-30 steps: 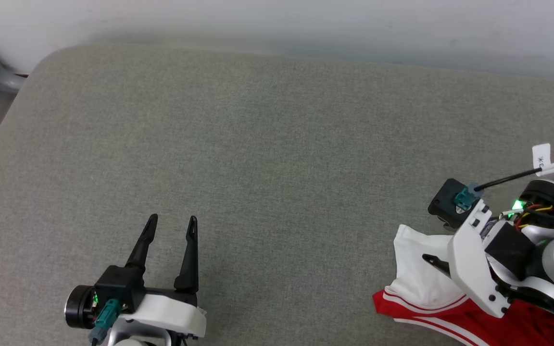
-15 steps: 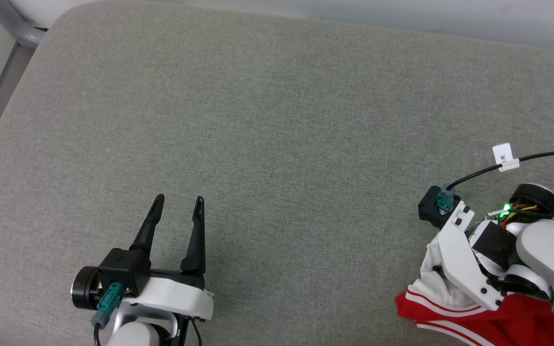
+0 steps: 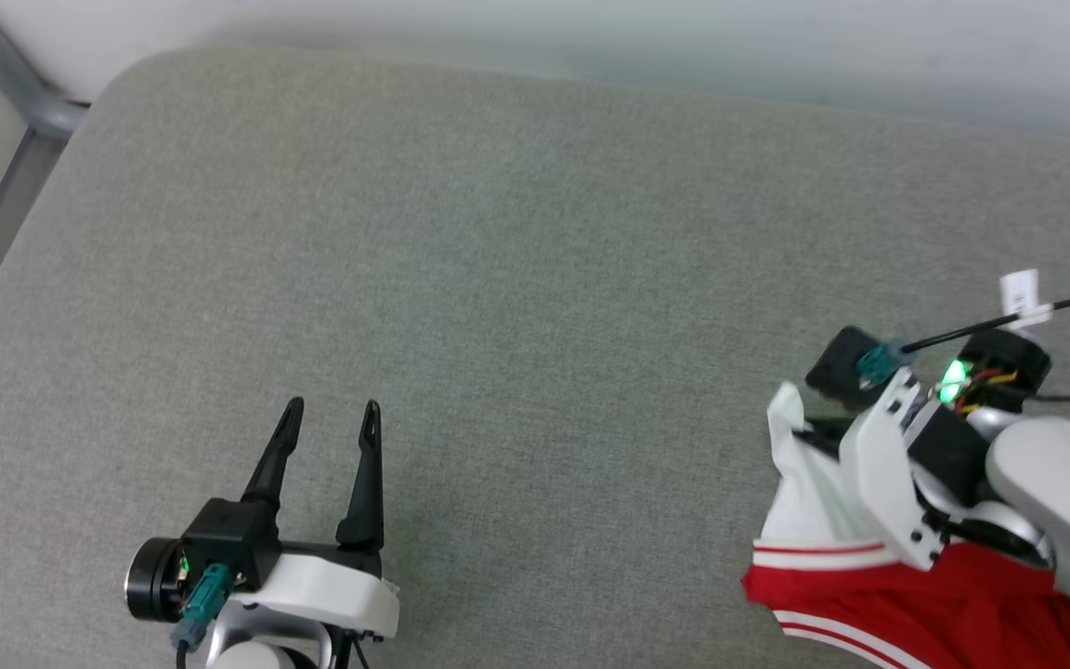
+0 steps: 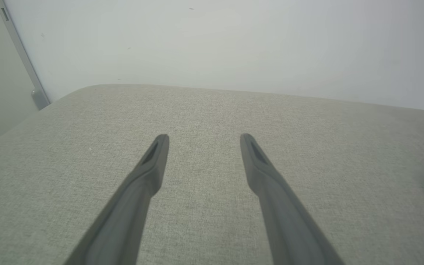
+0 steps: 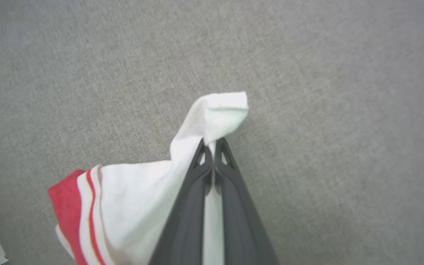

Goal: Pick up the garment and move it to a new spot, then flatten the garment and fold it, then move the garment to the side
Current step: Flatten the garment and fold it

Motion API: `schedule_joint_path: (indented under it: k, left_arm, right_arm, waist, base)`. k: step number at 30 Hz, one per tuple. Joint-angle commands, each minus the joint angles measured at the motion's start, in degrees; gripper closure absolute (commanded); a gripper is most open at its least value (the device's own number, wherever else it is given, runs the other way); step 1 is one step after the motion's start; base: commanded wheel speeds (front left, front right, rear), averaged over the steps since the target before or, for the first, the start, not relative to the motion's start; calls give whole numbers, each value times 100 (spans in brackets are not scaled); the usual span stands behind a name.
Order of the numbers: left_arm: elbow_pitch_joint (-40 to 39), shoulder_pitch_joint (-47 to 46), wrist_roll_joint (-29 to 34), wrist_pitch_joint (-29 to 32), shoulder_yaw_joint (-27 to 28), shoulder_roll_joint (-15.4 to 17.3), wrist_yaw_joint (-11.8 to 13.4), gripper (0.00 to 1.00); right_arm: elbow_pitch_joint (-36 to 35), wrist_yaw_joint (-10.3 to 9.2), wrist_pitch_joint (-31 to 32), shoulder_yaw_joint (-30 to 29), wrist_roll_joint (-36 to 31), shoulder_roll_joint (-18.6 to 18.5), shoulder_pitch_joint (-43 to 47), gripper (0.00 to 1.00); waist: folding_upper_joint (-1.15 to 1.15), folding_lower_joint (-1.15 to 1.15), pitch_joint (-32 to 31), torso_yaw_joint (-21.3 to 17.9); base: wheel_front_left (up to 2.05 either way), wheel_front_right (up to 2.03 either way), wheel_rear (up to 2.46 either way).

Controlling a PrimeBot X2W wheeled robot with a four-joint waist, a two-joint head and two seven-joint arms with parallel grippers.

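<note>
At four o'clock on the grey cushion (image 3: 516, 279), the garment (image 3: 869, 599) lies bunched, red body below and white sleeve (image 5: 219, 114) drawn up in a peak. The right tool (image 5: 212, 142) pinches that sleeve, fingers pressed together. At seven o'clock the left tool (image 3: 332, 409) is spread, empty.

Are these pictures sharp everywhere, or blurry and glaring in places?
Head view: even light; the green lamp flares. Left wrist view: the left tool's dark fingers blur near the lens. Right wrist view: the red-and-white jersey garment's sleeve is washed out.
</note>
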Motion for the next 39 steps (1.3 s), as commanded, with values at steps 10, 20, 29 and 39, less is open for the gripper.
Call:
schedule_joint_path:
  k: [10,20,29,39]
  left_arm:
    - [-39,333,107,-15,55,-4,-24,0]
    - [-93,265,84,-15,-11,-5,-55,0]
    - [-109,-69,-52,-15,-134,-6,-32,0]
    - [-84,-405,-269,-15,-328,-6,50,0]
  right_arm:
    - [-700,-10,-1056,-1015,-408,-277,-62,100]
    - [-975,-9,-844,-1196,-746,246,-409,100]
    - [-11,-10,-773,155,-622,1511,-1421,100]
    - [346,-10,406,429,-1424,2571,-802,100]
  waist:
    - [0,-1,-508,-223]
    - [0,-1,-403,83]
    - [0,-1,120,499]
    - [0,-1,632,877]
  base:
    - [0,0,0]
    - [0,0,0]
    - [0,0,0]
    - [0,0,0]
